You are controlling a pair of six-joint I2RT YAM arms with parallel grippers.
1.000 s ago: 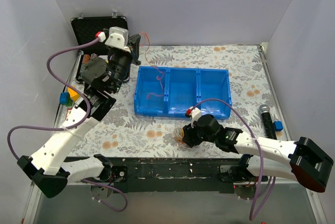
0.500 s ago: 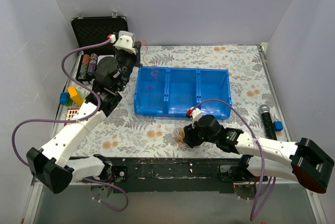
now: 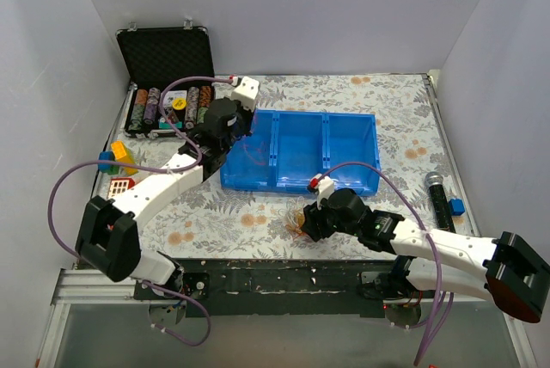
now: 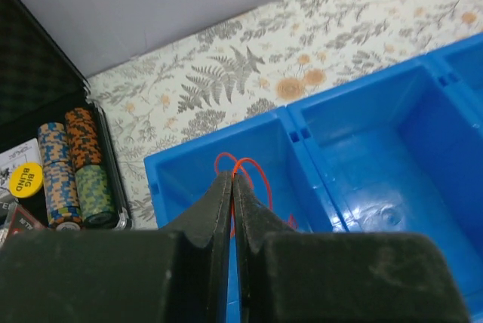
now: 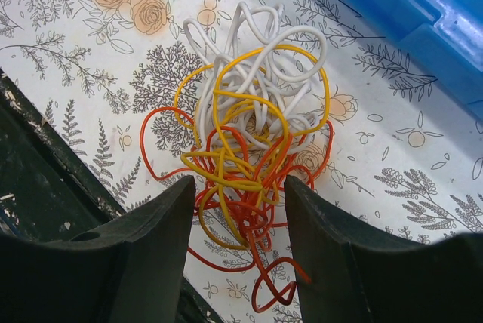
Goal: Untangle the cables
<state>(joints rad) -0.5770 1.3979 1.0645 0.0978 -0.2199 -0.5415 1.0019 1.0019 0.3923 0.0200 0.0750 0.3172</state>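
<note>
A tangle of thin orange, red, yellow and white cables [image 5: 253,134] lies on the flowered cloth just in front of the blue bin; in the top view the tangle [image 3: 297,227] is near the front edge. My right gripper [image 5: 240,195] is open, its fingers on either side of the tangle's near part; it also shows in the top view [image 3: 308,223]. My left gripper [image 4: 232,177] is shut on a single red cable [image 4: 255,169] over the left compartment of the blue bin [image 4: 423,112]. In the top view the left gripper [image 3: 240,138] sits at the bin's left end, with the red cable [image 3: 254,156] hanging into it.
The blue three-compartment bin [image 3: 352,180] stands mid-table. An open black case with poker chips [image 3: 163,106] is at back left. Blue and yellow blocks [image 3: 115,158] lie at the left edge. A black microphone [image 3: 436,196] lies at the right.
My left arm has swung right and down from high above the bin's back left corner to the bin's left compartment, carrying the red cable. The right arm has barely moved.
</note>
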